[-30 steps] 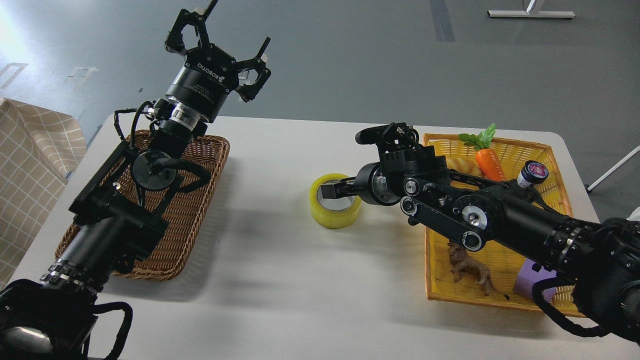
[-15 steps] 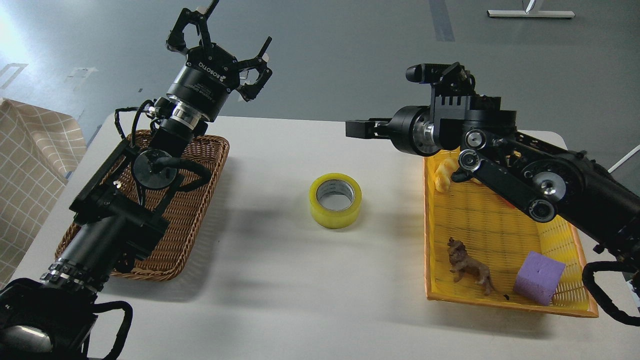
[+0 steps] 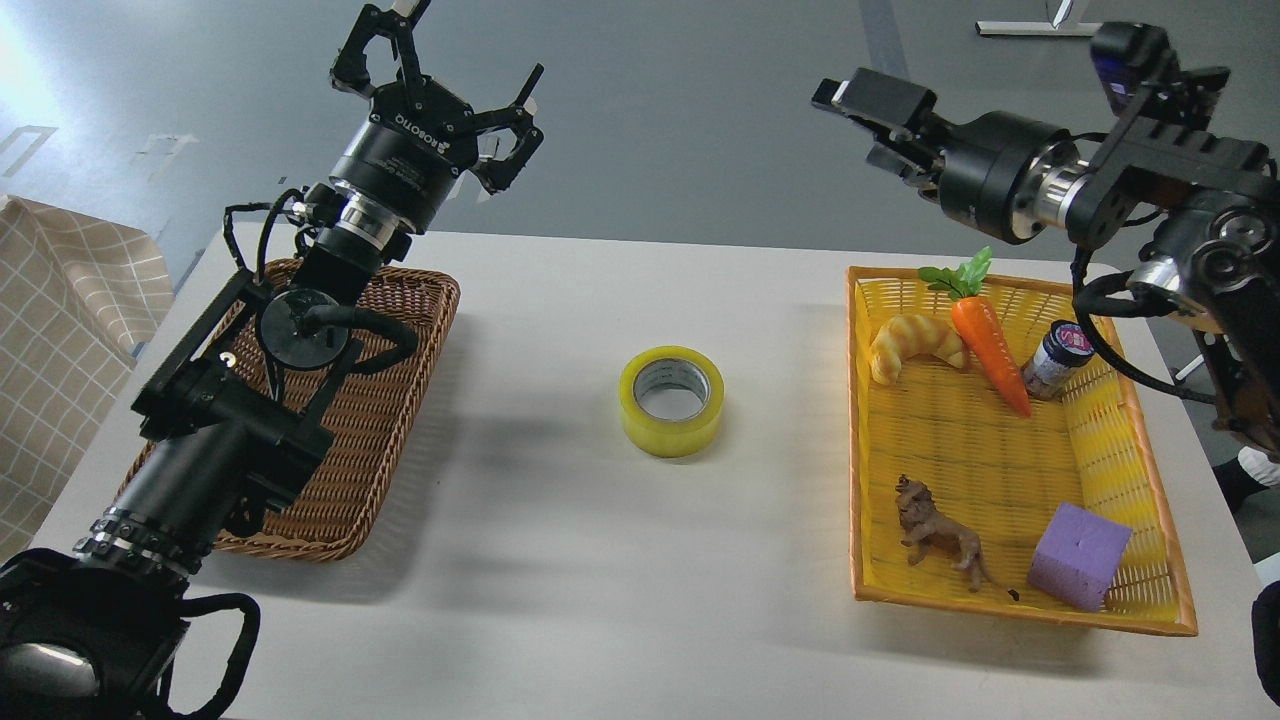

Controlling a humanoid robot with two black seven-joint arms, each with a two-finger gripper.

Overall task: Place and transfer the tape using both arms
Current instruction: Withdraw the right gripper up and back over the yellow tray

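Observation:
The tape (image 3: 671, 400), a yellow translucent roll with a grey-white core, lies flat on the white table (image 3: 560, 560) near its middle, touched by nothing. My left gripper (image 3: 455, 60) is raised above the far end of the brown wicker basket (image 3: 400, 400), with its fingers spread open and empty. My right gripper (image 3: 850, 125) is raised high above the far left corner of the yellow basket (image 3: 855, 450). It points left, its fingers are apart and it holds nothing. Both grippers are well away from the tape.
The yellow basket holds a croissant (image 3: 915, 343), a carrot (image 3: 985, 335), a small jar (image 3: 1055, 358), a toy lion (image 3: 940, 535) and a purple foam cube (image 3: 1078, 555). My left arm lies over the wicker basket. A checked cloth (image 3: 60, 350) hangs at the left.
My right gripper has let go of the tape and risen up and to the right, away from it. The tape stays on the table. My left arm has barely moved.

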